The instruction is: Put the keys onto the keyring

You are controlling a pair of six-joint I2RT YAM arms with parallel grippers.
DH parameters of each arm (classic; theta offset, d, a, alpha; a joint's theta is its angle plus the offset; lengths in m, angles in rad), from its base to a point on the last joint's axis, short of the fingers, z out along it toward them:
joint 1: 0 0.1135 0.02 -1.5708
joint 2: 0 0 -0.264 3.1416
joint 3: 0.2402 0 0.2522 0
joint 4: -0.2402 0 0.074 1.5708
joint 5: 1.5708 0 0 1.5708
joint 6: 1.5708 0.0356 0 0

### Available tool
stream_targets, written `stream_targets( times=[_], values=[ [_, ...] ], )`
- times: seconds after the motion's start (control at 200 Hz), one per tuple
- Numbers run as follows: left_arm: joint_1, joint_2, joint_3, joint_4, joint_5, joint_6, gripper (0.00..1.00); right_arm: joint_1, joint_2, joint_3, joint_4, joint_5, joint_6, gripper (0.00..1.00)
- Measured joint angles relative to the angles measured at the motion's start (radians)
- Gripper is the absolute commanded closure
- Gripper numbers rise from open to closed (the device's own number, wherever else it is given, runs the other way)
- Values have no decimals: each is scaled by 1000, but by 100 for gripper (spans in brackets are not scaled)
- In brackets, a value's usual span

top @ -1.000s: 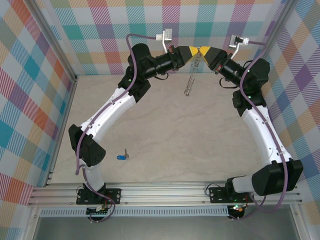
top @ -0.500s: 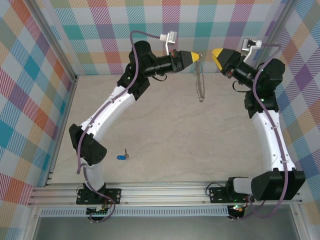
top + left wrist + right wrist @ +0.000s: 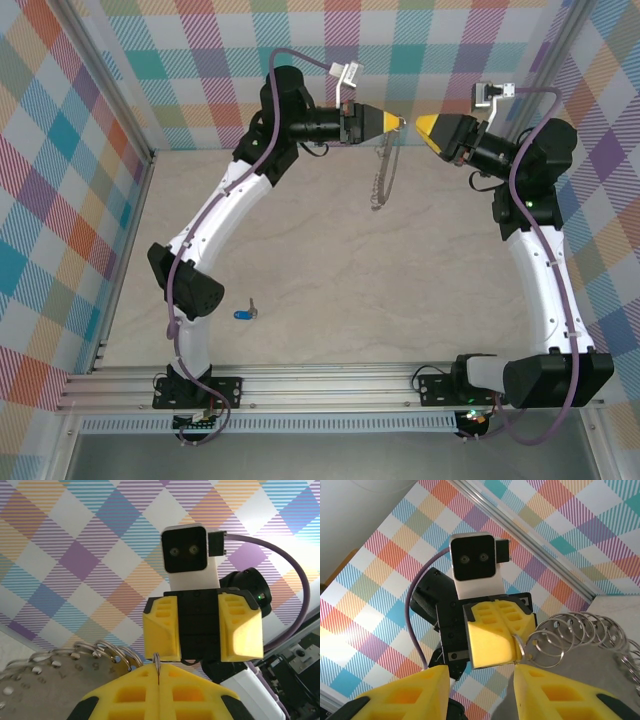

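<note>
Aloft, the left gripper (image 3: 397,123) pinches the dangling keyring (image 3: 379,178); the right gripper (image 3: 424,124), jaws apart and empty, should next grasp the keyring too.

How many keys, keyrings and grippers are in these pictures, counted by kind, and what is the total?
Small key with a blue plastic head and silver blade: 1
Thin grey metal chain-like keyring: 1
Yellow-fingered two-finger grippers: 2 (left gripper, right gripper)
Total: 4
</note>
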Motion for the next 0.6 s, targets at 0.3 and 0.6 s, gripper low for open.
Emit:
stream_targets(
  times=[0.3,0.6],
  values=[
    [0,0,9,-7,33,7,100,29,13,0,0,2,0,64],
    [2,0,11,-7,37,7,100,66,32,0,1,21,0,76]
  ],
)
